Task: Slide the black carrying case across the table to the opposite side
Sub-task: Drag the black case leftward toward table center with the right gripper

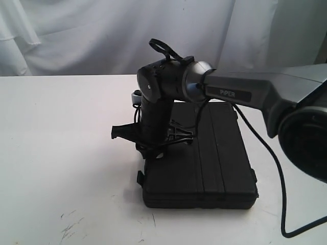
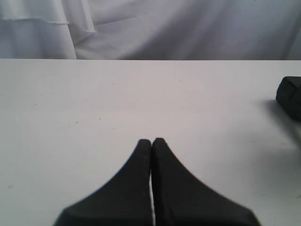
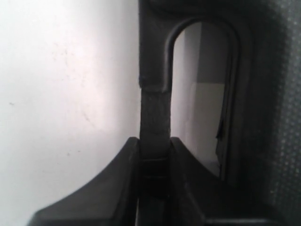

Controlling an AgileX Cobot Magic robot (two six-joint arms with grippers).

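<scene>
The black case (image 1: 204,163) lies flat on the white table (image 1: 66,143), right of the middle, its ribbed lid up. My right gripper (image 1: 153,145) points down at the case's left edge. In the right wrist view it (image 3: 154,141) is shut on the bar of the case's handle (image 3: 155,103), with the handle cut-out (image 3: 202,94) beside it. My left gripper (image 2: 151,141) is shut on nothing and hovers over bare table (image 2: 94,103). A corner of the case (image 2: 290,96) shows at the edge of that view. The left arm is out of the exterior view.
The right arm's grey link (image 1: 255,92) reaches in from the right above the case. A black cable (image 1: 276,168) hangs from it to the table's right side. Dark scratches (image 1: 71,224) mark the front left of the table. White curtains (image 1: 102,30) hang behind.
</scene>
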